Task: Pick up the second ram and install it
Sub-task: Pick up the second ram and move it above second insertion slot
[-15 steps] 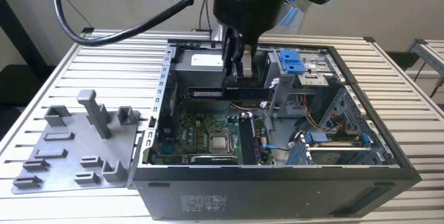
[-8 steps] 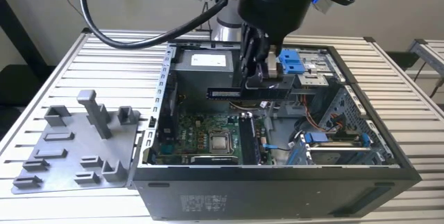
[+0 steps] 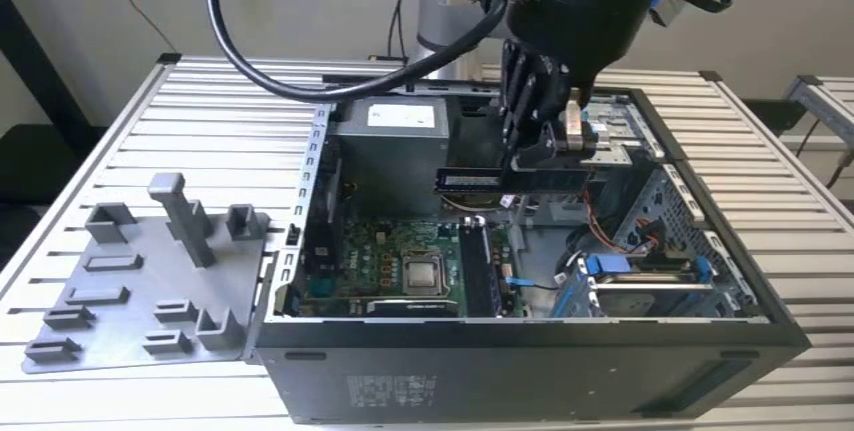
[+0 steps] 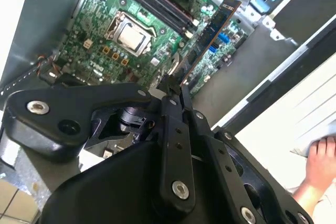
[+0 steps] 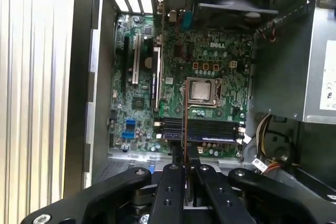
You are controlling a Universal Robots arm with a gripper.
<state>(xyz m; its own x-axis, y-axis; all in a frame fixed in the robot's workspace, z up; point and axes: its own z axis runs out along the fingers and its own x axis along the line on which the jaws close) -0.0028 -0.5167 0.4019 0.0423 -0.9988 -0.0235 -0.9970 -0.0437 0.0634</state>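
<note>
We see the gripper (image 3: 539, 161) pinched on the second ram (image 3: 470, 180), holding it in the air over the open computer case (image 3: 534, 361): picked up, but not yet in its slot (image 5: 205, 129).

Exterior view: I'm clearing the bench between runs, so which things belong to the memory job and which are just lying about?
Job: memory stick, gripped in the hand over the open computer case; black memory slots on the motherboard.
Lying about: grey holder plate on the table beside the case; blue drive clips; power supply.
</note>
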